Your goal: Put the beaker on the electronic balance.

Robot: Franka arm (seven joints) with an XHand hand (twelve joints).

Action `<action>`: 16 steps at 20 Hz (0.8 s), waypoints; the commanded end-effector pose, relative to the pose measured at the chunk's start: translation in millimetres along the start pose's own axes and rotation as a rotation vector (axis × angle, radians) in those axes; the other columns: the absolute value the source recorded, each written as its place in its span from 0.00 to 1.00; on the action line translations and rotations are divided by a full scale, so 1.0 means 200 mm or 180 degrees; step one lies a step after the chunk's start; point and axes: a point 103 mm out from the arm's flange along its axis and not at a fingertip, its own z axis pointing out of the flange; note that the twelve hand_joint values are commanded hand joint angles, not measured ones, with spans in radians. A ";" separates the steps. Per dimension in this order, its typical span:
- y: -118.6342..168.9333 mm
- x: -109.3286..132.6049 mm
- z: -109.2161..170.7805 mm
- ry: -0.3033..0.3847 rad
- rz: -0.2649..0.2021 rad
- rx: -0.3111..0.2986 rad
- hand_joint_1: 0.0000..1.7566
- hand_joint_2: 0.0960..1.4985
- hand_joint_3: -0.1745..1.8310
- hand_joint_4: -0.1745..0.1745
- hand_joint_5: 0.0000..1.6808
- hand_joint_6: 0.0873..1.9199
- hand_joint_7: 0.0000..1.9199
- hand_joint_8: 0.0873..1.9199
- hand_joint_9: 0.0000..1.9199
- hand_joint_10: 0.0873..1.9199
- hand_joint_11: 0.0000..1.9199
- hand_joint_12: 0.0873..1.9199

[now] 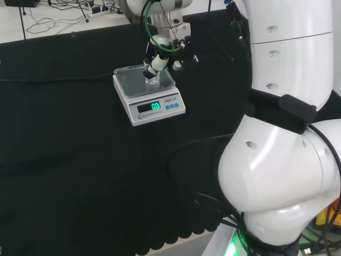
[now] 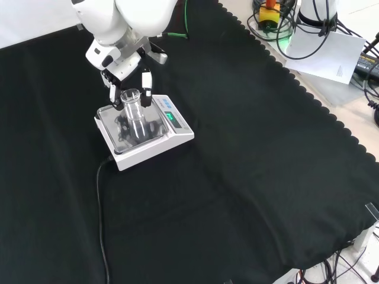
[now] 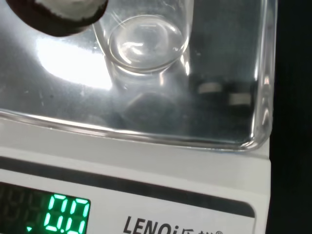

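Here, upper left of the front view:
Hand (image 2: 127, 74): reaching down from the frame's top, fingers curled either side of the beaker's rim.
Beaker (image 2: 135, 113): clear, upright, base on the electronic balance (image 2: 177, 131) pan.

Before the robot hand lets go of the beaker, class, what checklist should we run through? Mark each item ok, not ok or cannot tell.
1. Beaker over the balance pan, not past its rim: ok in the front view.
2. Beaker upright: ok, it stands straight in the front view.
3. Beaker base resting on the pan: cannot tell; the wrist view shows the base close to the pan, but contact is unclear.
4. Robot hand around the beaker: ok, fingers flank its upper part.
5. Electronic balance switched on: ok, its green display is lit.
6. Room above for the robot hand to withdraw: ok, nothing stands beside the balance.
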 end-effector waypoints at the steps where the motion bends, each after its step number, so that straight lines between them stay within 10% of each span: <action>1: 0.01 0.00 -0.01 -0.0046 0.0076 0.0097 0.63 0.62 0.16 0.76 0.68 0.37 0.76 0.10 0.79 0.08 0.64 0.43; 5: 0.01 -0.02 -0.02 -0.0083 0.0134 0.0116 0.61 0.65 0.13 0.97 0.67 0.38 0.69 0.16 0.78 0.11 0.61 0.48; 9: 0.00 -0.03 -0.01 -0.0173 0.0169 0.0161 0.53 0.57 0.08 0.48 0.56 0.35 0.56 0.29 0.73 0.17 0.57 0.51; 16: 0.00 -0.03 -0.01 -0.0209 0.0177 0.0241 0.46 0.52 0.03 0.35 0.23 0.41 0.37 0.37 0.63 0.28 0.52 0.58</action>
